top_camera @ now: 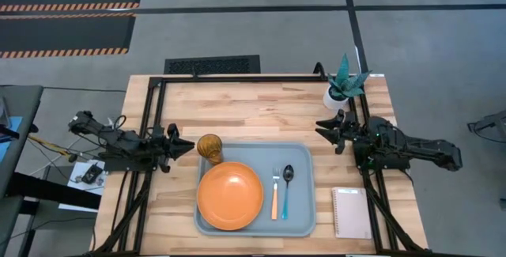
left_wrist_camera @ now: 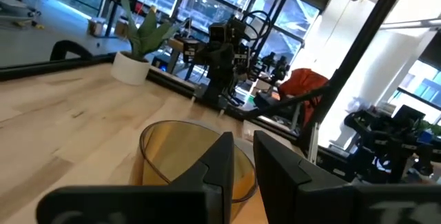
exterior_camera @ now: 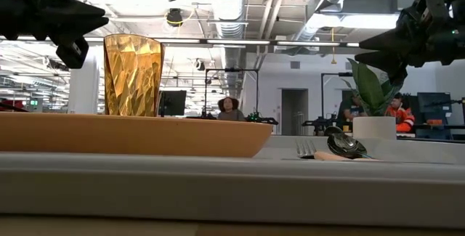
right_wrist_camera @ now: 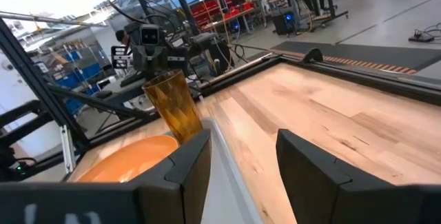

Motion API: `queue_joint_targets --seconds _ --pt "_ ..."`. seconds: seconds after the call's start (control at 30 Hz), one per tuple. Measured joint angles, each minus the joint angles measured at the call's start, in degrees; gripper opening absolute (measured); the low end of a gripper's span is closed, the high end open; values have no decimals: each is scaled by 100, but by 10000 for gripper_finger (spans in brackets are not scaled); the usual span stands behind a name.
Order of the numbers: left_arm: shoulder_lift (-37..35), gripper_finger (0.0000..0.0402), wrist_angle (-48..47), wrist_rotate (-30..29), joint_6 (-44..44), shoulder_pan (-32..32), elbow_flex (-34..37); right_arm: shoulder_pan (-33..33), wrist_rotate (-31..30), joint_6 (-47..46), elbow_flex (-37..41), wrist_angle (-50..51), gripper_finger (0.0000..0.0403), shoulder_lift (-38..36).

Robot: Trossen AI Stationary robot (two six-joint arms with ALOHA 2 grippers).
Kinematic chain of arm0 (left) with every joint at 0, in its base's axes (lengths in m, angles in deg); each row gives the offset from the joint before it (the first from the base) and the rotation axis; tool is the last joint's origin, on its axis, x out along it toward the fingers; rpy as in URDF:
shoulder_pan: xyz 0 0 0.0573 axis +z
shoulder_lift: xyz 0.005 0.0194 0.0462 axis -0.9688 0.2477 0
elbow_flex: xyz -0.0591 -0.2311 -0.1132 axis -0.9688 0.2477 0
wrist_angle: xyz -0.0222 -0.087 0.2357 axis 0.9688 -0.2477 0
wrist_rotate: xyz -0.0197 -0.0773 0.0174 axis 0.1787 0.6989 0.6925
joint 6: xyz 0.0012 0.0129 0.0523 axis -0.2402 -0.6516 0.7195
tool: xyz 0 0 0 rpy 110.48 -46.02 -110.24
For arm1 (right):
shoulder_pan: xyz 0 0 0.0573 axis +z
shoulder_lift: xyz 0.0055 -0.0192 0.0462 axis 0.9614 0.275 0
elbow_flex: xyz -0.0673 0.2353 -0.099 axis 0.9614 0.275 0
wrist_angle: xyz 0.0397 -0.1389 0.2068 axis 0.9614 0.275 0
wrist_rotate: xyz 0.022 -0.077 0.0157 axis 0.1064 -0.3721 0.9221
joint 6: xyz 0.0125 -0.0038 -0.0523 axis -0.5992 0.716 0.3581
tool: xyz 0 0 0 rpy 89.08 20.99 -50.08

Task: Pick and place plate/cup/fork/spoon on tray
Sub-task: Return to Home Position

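Observation:
The grey-blue tray (top_camera: 304,213) lies on the wooden table near its front edge. On it lie the orange plate (top_camera: 230,195) at the left, and the orange-handled fork (top_camera: 275,194) and the blue-handled spoon (top_camera: 286,190) side by side at the right. The amber cup (top_camera: 209,148) stands upright at the tray's far left corner. It also shows in the low view (exterior_camera: 132,75). My left gripper (top_camera: 186,148) hovers just left of the cup, its fingers a little apart and empty; in the left wrist view (left_wrist_camera: 242,145) the cup (left_wrist_camera: 172,155) shows beyond them. My right gripper (top_camera: 320,129) is open and empty beyond the tray's far right corner.
A white pot with a green plant (top_camera: 341,87) stands at the table's far right corner. A small pink notebook (top_camera: 351,212) lies right of the tray. Bare wood lies between the tray and the table's far edge. People show in the room behind the table.

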Motion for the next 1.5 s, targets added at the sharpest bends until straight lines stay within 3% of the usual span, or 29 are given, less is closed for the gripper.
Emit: queue_joint_targets --seconds 1.5 --pt "0 44 -7 -7 10 0 0 2 -7 1 10 28 188 0"
